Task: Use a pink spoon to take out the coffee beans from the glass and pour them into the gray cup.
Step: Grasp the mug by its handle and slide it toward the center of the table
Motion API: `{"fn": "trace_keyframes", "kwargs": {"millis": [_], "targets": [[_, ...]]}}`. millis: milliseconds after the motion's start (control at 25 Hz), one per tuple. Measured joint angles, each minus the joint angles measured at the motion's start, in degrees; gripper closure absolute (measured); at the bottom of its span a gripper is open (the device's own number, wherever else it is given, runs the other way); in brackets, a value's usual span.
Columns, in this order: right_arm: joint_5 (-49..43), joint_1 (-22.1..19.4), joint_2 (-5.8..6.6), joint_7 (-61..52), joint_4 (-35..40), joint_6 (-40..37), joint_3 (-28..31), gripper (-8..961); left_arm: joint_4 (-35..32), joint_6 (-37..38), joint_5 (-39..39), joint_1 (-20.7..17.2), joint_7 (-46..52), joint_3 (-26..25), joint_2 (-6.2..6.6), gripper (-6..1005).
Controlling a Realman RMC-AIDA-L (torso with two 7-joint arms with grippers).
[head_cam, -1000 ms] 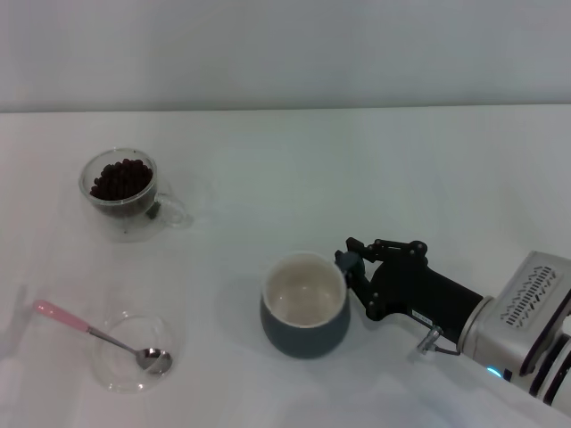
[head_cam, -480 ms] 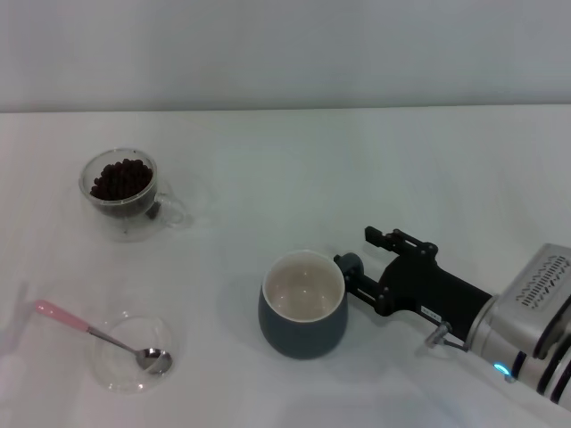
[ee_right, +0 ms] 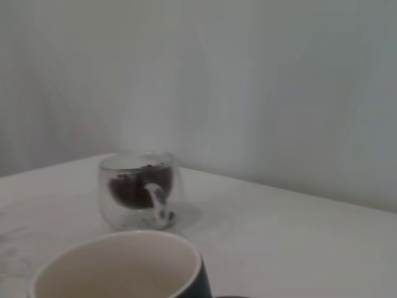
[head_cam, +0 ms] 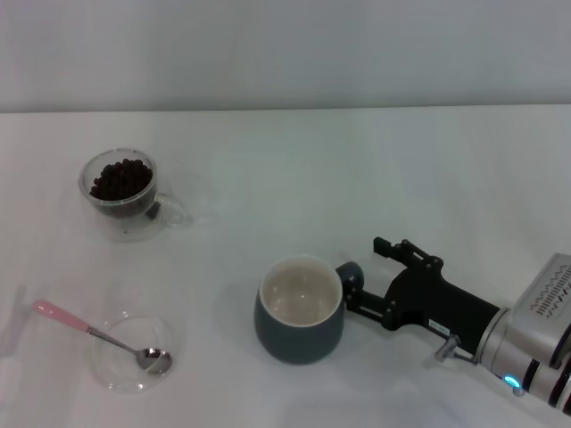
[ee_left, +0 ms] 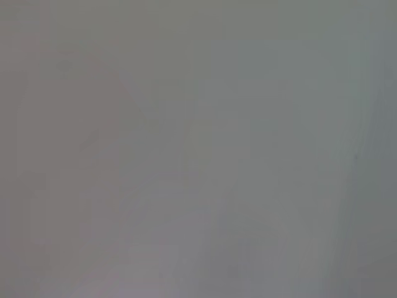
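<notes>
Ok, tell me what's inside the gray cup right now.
Nothing visible: the gray cup shows only its cream-white inside in the head view, with no coffee beans; those sit in the glass. The right wrist view hides the cup's bottom behind its rim.

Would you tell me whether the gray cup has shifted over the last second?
Yes. The gray cup slid slightly toward the robot and to its left, closer to the glass dish, with the open right gripper beside its handle.

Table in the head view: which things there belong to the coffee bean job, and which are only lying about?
For the job:
- pink spoon, bowl resting in the dish
- coffee beans, inside the glass
- glass
- gray cup, no beans visible in it
- right pincer, open, beside the cup's handle

Just lying about:
- shallow clear dish under the spoon
- white table
</notes>
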State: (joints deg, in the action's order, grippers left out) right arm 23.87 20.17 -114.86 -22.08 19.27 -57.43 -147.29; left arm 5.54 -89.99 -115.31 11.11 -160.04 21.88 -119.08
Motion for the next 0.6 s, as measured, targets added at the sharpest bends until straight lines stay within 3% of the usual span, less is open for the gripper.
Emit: {"fn": "trace_keyframes", "kwargs": {"millis": [400, 600], "targets": [[-5.99, 0.4, 0.13, -9.34, -7.58, -9.3, 0.27, 77, 0.42, -0.01, 0.13, -0.44, 0.0, 0.15, -0.09, 122], [-7.48, 0.4, 1.1, -12.19, -10.15, -11.5, 0.11, 77, 0.51, -0.41, 0.53, -0.53, 0.0, 0.26, -0.15, 122]]}}
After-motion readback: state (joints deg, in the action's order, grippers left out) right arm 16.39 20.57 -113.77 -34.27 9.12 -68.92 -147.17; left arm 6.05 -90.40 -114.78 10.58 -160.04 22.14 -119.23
